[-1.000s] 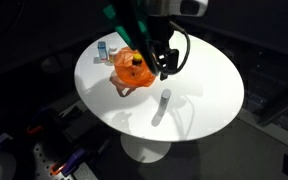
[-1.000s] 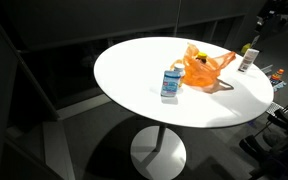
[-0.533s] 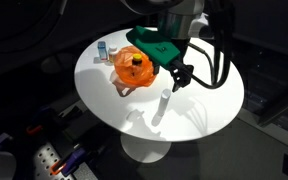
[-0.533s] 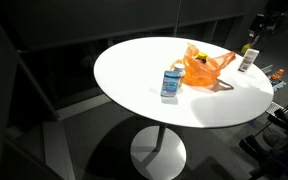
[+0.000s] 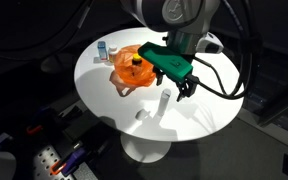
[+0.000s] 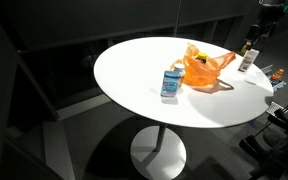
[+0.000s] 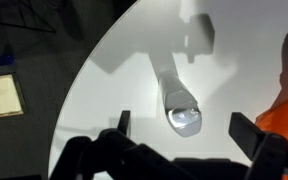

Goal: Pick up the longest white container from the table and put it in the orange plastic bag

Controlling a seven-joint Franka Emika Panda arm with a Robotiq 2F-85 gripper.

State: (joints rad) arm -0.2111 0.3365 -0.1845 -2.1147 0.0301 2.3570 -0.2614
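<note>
The round white tabletop [image 5: 206, 118] carries everything here, and the dark robot arm with its green wrist housing [image 5: 170, 58] reaches down over it from above. The crumpled orange plastic bag [image 5: 131, 68] sits towards the middle of the tabletop with its handles flopped outward. The tall white cylindrical container [image 7: 177, 90] stands upright on the bare surface just beside it, apart from the bag. In the wrist view the end effector [image 7: 182, 125] hangs over that container with its two dark fingers spread wide, one on each side of the cap and touching nothing. It is released and empty. By this, the task looks barely begun: the approach is lined up, but the grasp, the lift, the carry to the bag and the drop inside are all left to do. A blue container [image 6: 170, 82] stands on the far side of the bag, well apart from the tall one and out of the way. Nothing lies between the container and the bag. The likelier trouble is the soft, crumpled bag mouth, which may offer only a narrow opening.
</note>
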